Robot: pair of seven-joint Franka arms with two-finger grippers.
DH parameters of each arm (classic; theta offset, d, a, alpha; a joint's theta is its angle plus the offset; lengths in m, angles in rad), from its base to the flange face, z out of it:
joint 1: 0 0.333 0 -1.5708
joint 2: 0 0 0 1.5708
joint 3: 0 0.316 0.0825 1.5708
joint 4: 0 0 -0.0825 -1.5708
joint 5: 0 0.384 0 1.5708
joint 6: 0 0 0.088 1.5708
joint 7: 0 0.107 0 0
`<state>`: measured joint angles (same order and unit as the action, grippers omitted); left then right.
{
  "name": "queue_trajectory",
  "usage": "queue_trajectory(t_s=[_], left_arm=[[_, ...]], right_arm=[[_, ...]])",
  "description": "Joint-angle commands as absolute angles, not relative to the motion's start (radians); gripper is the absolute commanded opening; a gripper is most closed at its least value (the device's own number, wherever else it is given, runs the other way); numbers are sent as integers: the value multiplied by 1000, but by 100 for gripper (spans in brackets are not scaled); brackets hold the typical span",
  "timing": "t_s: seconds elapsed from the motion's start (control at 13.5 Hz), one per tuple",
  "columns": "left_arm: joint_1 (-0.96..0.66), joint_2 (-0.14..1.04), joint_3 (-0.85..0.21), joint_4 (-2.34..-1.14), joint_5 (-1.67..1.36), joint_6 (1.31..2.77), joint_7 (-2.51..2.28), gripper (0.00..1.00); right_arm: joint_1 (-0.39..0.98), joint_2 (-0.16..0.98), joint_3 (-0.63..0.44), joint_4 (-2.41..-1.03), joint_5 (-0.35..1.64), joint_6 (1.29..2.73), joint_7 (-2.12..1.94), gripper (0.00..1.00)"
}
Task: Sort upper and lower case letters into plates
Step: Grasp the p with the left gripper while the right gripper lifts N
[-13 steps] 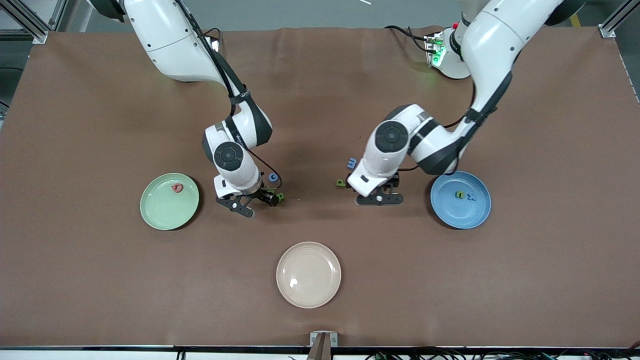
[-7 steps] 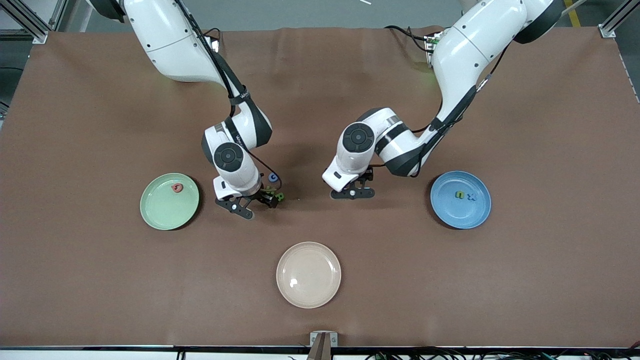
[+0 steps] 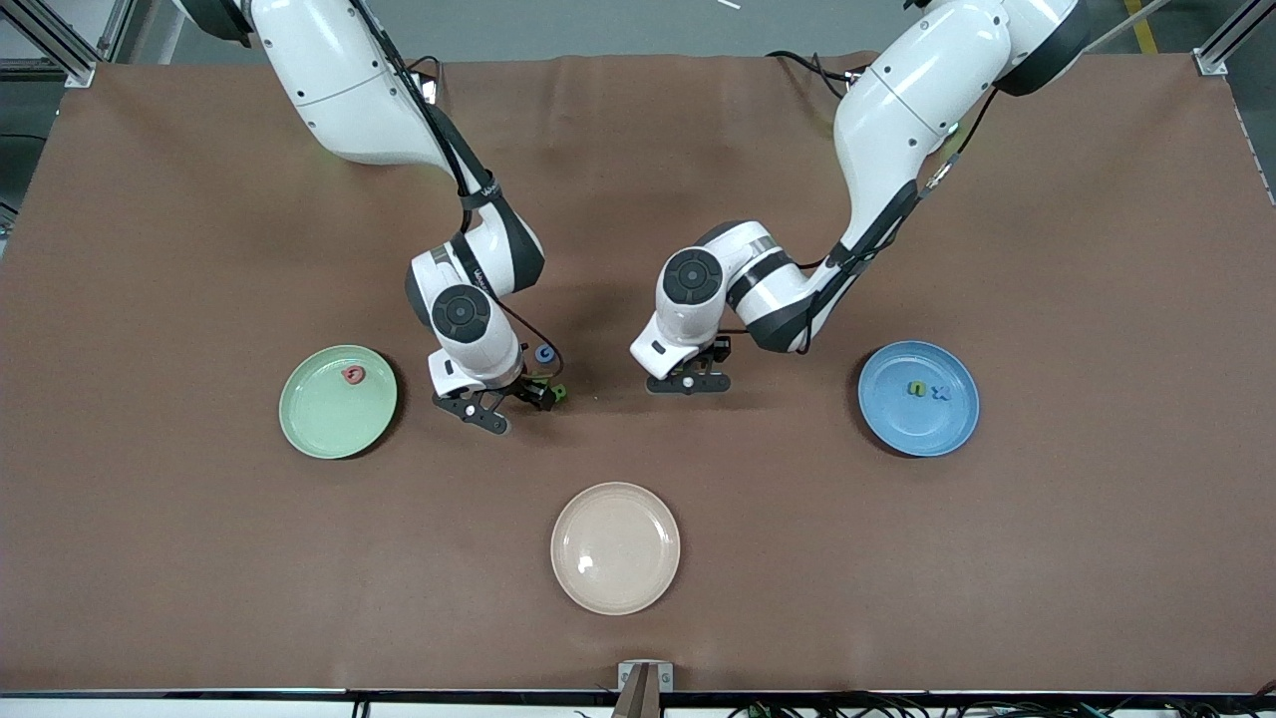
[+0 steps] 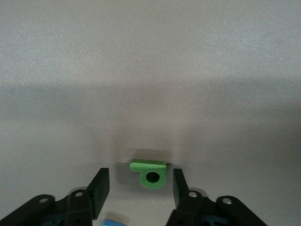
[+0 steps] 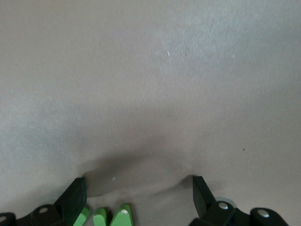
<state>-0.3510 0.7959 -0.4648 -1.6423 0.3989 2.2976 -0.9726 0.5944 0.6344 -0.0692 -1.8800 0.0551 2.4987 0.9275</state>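
Jaws first, front view: the left gripper [image 3: 686,383] has swung away from the blue plate [image 3: 912,431] and come down low at mid-table. The small green and blue letters that lay there are now hidden under its wrist. The right gripper [image 3: 510,399] has hardly moved and sits low beside the pale green plate [image 3: 329,427], with a green letter [image 3: 558,392] at its fingertips and a blue capital [image 3: 544,353] just farther from the camera. One red capital [image 3: 353,374] lies in the green plate; a green small letter [image 3: 914,388] and a blue x [image 3: 938,393] lie in the blue plate.

Left wrist view: the fingers [image 4: 99,187] have narrowed to about half width around a green small letter [image 4: 150,172] flat on the table, with gaps on both sides, so I judge nothing is gripped yet. A blue piece [image 4: 114,221] lies close by and could get nudged.

Right wrist view: the fingers [image 5: 75,194] stand wide and empty, with green pieces [image 5: 111,217] near one of them.

The cream plate [image 3: 615,547] is well clear.
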Motion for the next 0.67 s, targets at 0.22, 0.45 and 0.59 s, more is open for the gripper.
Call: queue_trajectory(t_s=[0.22, 0.45, 0.59], left_arm=[[-360, 821, -453, -1620, 403, 2341, -980, 59], [-365, 824, -446, -1620, 403, 2358, -979, 56], [-367, 824, -446, -1620, 405, 2358, -977, 51]], right_arm=[[627, 624, -69, -1907, 40, 2497, 968, 100], [635, 623, -68, -1907, 40, 2497, 980, 99], [635, 621, -67, -1907, 40, 2497, 980, 92]])
